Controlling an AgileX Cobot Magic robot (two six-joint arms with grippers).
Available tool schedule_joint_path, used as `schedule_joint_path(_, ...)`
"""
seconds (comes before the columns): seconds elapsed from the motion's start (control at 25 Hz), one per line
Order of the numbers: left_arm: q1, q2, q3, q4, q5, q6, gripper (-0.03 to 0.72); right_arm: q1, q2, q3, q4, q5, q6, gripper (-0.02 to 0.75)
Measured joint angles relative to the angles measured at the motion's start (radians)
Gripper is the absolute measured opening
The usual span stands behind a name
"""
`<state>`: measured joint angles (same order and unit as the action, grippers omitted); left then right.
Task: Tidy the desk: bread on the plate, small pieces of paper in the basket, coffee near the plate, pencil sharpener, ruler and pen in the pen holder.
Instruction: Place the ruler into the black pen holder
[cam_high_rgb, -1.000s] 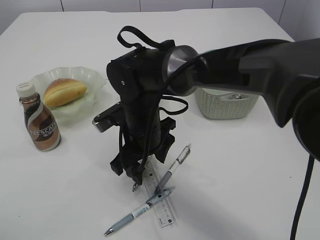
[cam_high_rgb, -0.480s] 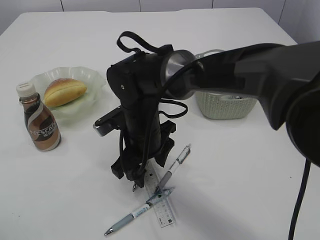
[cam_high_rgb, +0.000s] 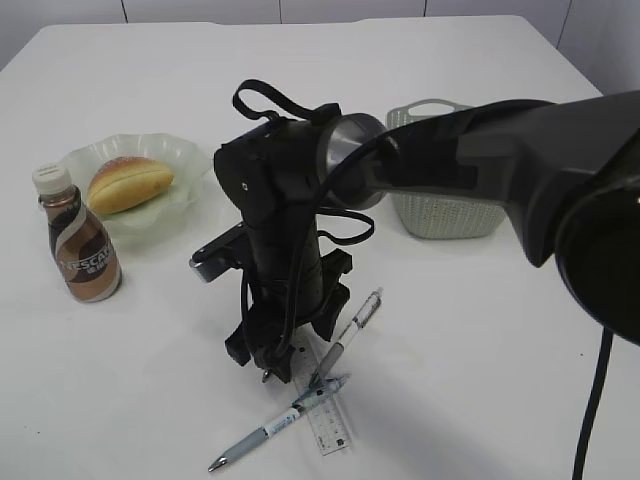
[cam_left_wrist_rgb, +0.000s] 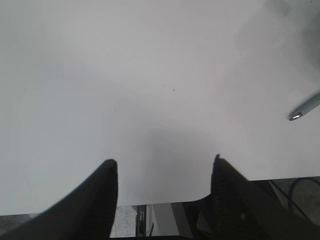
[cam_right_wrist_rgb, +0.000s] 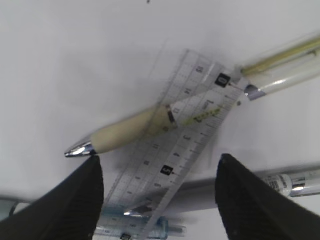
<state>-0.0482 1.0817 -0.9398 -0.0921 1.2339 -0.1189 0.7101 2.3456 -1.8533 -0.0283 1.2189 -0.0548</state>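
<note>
My right gripper (cam_high_rgb: 268, 370) points down at the desk (cam_high_rgb: 480, 330), open, its tips just above the upper end of the clear ruler (cam_high_rgb: 326, 415). In the right wrist view the right gripper (cam_right_wrist_rgb: 159, 165) straddles the ruler (cam_right_wrist_rgb: 185, 150). A pen (cam_right_wrist_rgb: 135, 131) lies across the ruler and a second pen (cam_right_wrist_rgb: 295, 182) lies below it. The two pens (cam_high_rgb: 348, 335) (cam_high_rgb: 272, 428) cross the ruler. The bread (cam_high_rgb: 128, 183) lies on the plate (cam_high_rgb: 185, 155), and the coffee (cam_high_rgb: 80, 240) stands beside it. My left gripper (cam_left_wrist_rgb: 164, 162) is open over bare desk. Pen holder, pencil sharpener and paper pieces are out of view.
The grey-green basket (cam_high_rgb: 450, 212) stands at the right behind my right arm (cam_high_rgb: 480, 150), which reaches across the middle. A pen tip (cam_left_wrist_rgb: 299, 113) shows at the right of the left wrist view. The desk's near edge (cam_left_wrist_rgb: 60, 207) runs just under the left fingers.
My right arm has come down slightly, uncovering more of the basket's rim. The gripper stays over the ruler's upper end. Pens, ruler, bread and coffee have not moved.
</note>
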Motion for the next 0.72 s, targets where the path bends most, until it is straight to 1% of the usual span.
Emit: schedule_joint_path(0.72, 0.000, 0.000, 0.000, 0.000, 0.000, 0.000, 0.434, 0.000, 0.011, 0.000, -0.002, -0.002, 0.000, 0.510)
